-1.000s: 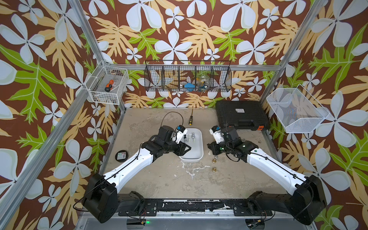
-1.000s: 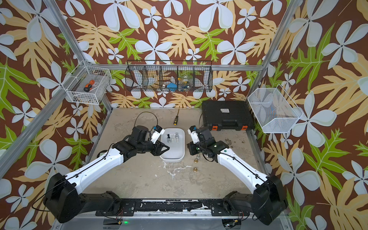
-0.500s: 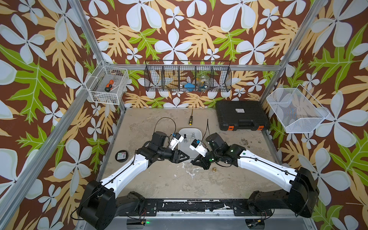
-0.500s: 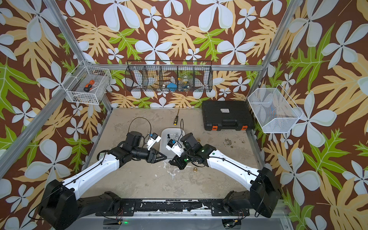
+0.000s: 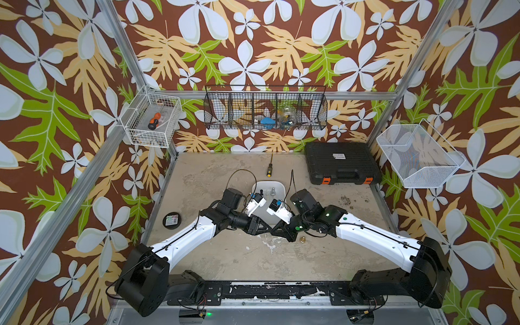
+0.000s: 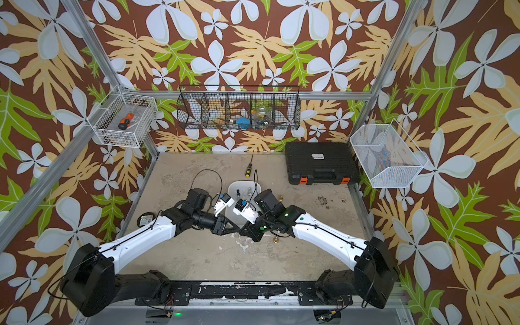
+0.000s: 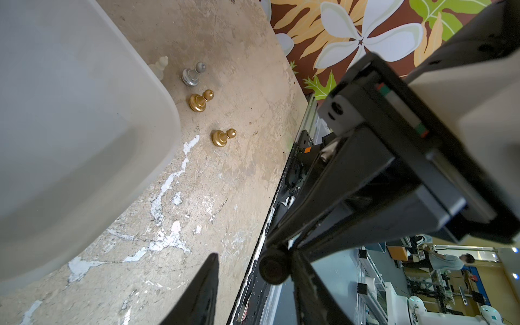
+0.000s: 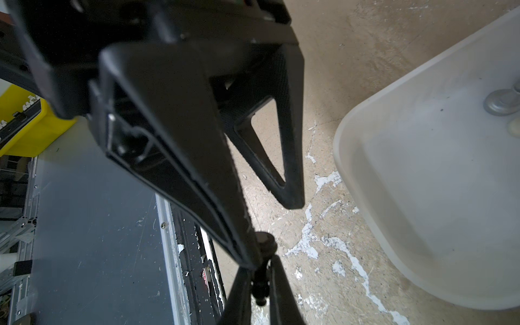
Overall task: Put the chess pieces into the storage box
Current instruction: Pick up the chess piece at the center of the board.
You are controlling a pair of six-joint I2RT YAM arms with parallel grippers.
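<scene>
**Black pawn held end-out between the left gripper's parted fingers**

The right gripper [image 8: 261, 266] is clamped on a black pawn [image 7: 274, 268]. It grips the pawn lengthwise, so the long axis carries on from the fingers and one round end sticks out past the tips, lying over rather than upright. That end points straight at the left gripper [image 7: 254, 261], whose fingers stand apart on either side of it. One finger is close beside the pawn and the other is clear of it; I see no grip from that side yet. This reads as a hand-over, with the left arm placed to take the piece. The storage box [image 5: 267, 186] lies just beyond the meeting point, its near corner close to both grippers.

In both top views the grippers meet tip to tip and the pawn is lost against them; only the wrist views show it. The left wrist view also shows a cream pawn [image 7: 160, 66] just beside the box wall. A silver pawn [image 7: 192, 74] and two gold pawns [image 7: 200, 100] [image 7: 223, 137] stand on the table [image 7: 225, 197] nearby. The right wrist view shows a silver piece [image 8: 502, 102] inside the box.
</scene>
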